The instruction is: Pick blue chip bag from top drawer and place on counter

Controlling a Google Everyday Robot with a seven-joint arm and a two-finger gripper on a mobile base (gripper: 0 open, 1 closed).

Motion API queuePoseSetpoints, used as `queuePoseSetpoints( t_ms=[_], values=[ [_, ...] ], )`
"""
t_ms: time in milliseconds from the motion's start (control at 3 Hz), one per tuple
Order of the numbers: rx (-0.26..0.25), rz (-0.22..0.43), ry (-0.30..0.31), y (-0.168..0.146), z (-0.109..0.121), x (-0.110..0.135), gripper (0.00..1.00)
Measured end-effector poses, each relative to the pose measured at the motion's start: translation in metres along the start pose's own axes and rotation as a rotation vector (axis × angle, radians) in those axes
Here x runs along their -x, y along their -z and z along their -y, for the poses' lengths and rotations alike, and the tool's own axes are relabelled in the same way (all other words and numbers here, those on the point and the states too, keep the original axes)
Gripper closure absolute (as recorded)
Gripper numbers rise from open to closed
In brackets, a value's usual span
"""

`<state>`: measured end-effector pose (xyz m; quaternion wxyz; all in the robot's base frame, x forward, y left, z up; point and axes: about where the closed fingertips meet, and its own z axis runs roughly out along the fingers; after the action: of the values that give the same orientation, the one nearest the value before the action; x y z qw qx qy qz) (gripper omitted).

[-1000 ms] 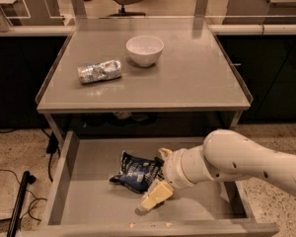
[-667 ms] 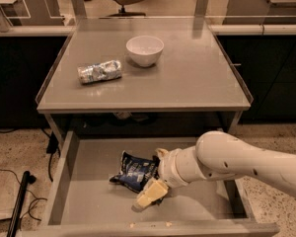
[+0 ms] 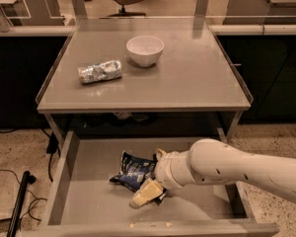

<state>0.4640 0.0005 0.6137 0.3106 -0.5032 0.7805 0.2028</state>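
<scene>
The blue chip bag lies crumpled on the bottom of the open top drawer, near its middle. My gripper is down in the drawer at the bag's right end, on a white arm coming in from the right. It is open: one cream finger sits at the bag's near side and the other at its far side, with the bag's right edge between them. The bag rests on the drawer bottom. The counter above is a flat grey table top.
A white bowl and a silvery-white cylindrical packet sit on the counter. The drawer's side walls and front rim bound the gripper. A black pole and cables lie on the floor at the left.
My gripper and arm have moved a little to the left, further over the blue chip bag. The bag has not moved.
</scene>
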Motion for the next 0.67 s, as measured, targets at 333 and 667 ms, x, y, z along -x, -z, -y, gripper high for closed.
queuePoseSetpoints(
  t_ms=[333, 667],
  values=[
    [-0.002, 0.000, -0.001, -0.0004, 0.0003, -0.0002, 0.26],
    [-0.002, 0.000, -0.001, -0.0004, 0.0003, -0.0002, 0.48]
  ],
)
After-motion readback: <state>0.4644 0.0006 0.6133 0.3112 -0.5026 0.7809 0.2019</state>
